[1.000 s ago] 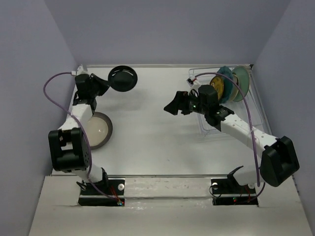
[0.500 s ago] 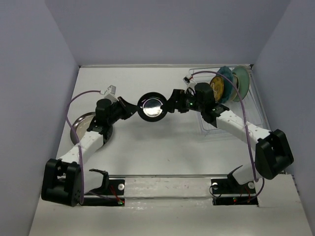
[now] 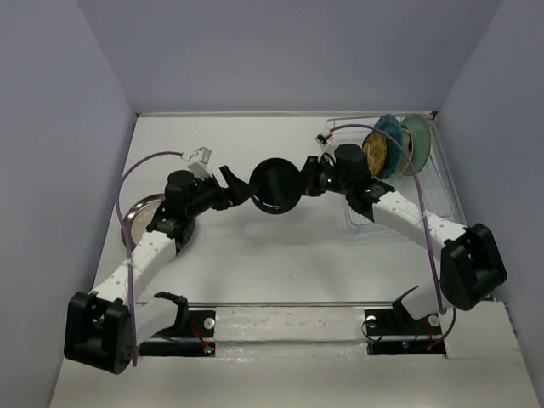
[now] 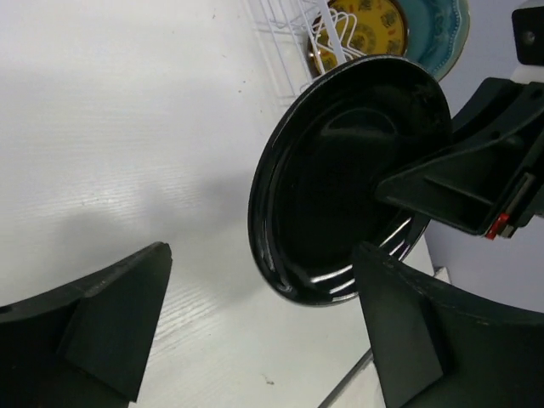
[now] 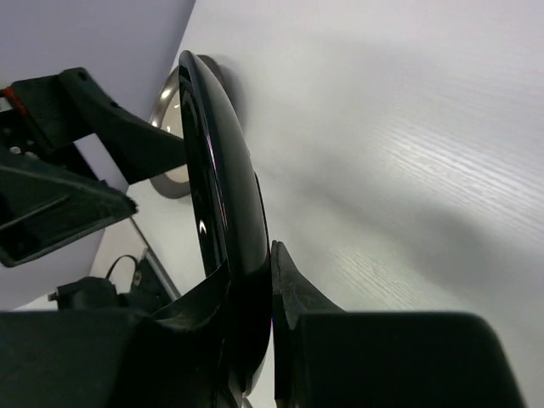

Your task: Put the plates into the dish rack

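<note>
Lavender walls box in a white bench (image 3: 255,255), and the silver plate (image 3: 136,219) lies flat at its 9 o'clock edge, partly under the left forearm and not yet loaded. Just right of it, the left gripper (image 3: 238,187) has its jaws spread wide and touches nothing; in its wrist view the fingers stand apart from the black plate (image 3: 276,187). That plate hangs on edge above the middle of the bench, pinched at its 3 o'clock rim by the right gripper (image 3: 304,183), whose fingers (image 5: 289,289) clamp both faces of the rim. The dish rack (image 3: 361,217) sits at 2 o'clock, with the yellow plate (image 3: 374,149), teal plate (image 3: 389,136) and mint plate (image 3: 416,140) standing in its far slots. The step in hand looks like carrying the black plate to a free slot on the 9 o'clock side of the yellow one. A rim pinch on glossy ware can pivot, so a slow swing seems wise. Keep the plate upright, line its edge with the prongs, lower until it seats, and only then let go.
</note>
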{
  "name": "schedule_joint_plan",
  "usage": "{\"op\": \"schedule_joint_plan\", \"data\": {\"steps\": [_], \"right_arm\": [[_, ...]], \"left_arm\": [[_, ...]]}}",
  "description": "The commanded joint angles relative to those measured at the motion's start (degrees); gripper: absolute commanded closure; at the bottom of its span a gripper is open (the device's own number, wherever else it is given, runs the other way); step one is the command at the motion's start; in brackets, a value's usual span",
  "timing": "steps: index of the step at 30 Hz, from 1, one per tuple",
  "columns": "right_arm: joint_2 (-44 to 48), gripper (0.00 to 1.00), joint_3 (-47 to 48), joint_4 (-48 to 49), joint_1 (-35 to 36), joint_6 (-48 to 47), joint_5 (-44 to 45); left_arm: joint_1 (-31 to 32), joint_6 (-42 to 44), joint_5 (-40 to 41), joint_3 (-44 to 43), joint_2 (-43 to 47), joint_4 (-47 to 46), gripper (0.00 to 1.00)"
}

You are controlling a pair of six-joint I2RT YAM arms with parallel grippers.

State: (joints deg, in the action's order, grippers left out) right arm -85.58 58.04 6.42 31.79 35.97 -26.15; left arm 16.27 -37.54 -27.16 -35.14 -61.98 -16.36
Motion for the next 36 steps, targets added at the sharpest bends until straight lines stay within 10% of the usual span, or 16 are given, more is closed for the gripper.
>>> {"op": "schedule_joint_plan", "data": {"steps": [1,7,13,36], "right_arm": [[5.95,0.93,6.71,-9.35,-3.39,-8.08,14.26],[7.10,0.93,15.51,-22.13,-9.45,-22.22,46.04],[4.20,0.93,22.20,-24.25,-17.54,-29.44,55.76],[-14.43,0.93,27.57,-23.47,-22.39,-39.74,49.98]], "left_arm": [[0.34,10.90,2.63,-6.96,8.08,10.63,0.01],[1.04,18.80,7.28,-4.77,16.27,17.23,0.01],[7.10,21.54,11.24,-5.38,17.24,19.43,0.02],[13.00,22.51,16.79,-5.91,19.26,21.81,0.02]]}}
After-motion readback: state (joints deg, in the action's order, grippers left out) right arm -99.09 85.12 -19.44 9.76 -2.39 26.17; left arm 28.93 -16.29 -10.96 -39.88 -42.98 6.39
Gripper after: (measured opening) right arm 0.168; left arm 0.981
